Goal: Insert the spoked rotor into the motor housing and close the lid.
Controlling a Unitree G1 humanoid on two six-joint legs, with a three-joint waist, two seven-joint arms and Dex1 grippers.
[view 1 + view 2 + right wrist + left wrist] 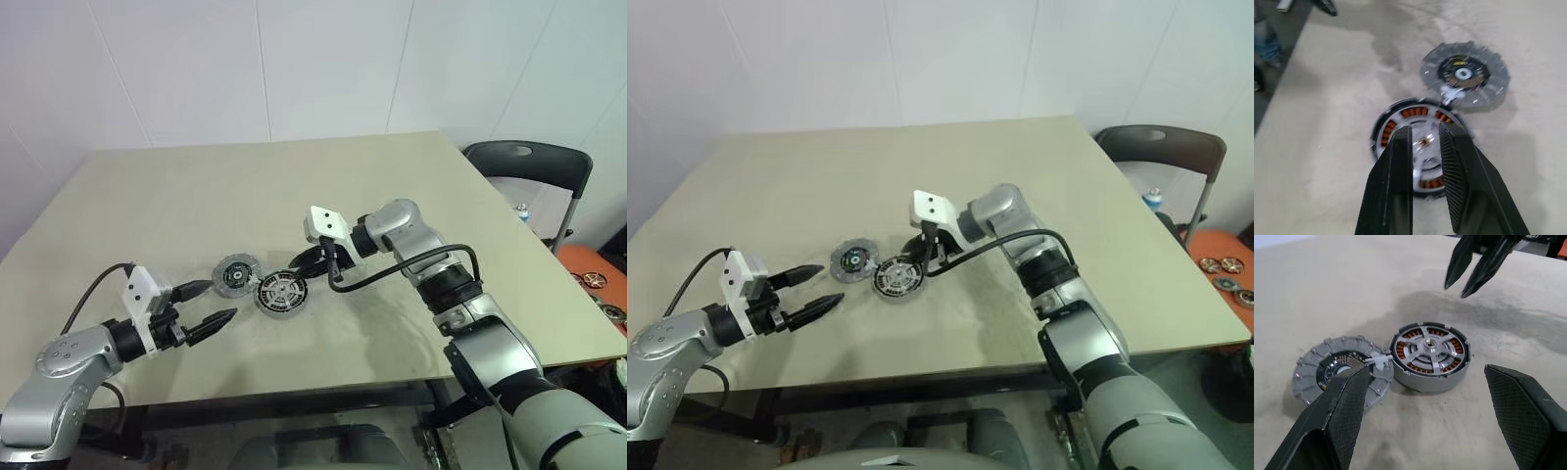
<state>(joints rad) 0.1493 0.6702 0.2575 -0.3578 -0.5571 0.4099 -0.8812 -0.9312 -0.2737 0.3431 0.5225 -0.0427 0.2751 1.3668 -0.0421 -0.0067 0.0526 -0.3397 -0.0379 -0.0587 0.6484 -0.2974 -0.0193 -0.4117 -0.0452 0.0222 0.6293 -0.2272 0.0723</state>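
Beige tabletop (392,196) against white wall panels carries the work. Just below and ahead of the right gripper (306,261) sits the motor housing (1429,356), and the spoked rotor (1428,347) appears already seated in it: pale spokes cross over the copper windings. The right gripper's fingers are drawn nearly together with a narrow gap between them, holding nothing, poised just above the housing. Beyond the housing from that gripper, touching its edge, lies the lid (1341,368), flat on the table, ribbed face up.

The left gripper (213,305) hovers spread wide and empty, with lid and housing close ahead of its fingertips.

The step in hand looks like closing the lid. Doing it well probably means gripping the lid by its rim rather than its dark centre, lifting it clear of the housing edge, centring it over the hub, and lowering it level so it does not catch.

Whether the rotor sits fully down I cannot tell. A small pale tab between lid and housing is too small to identify.
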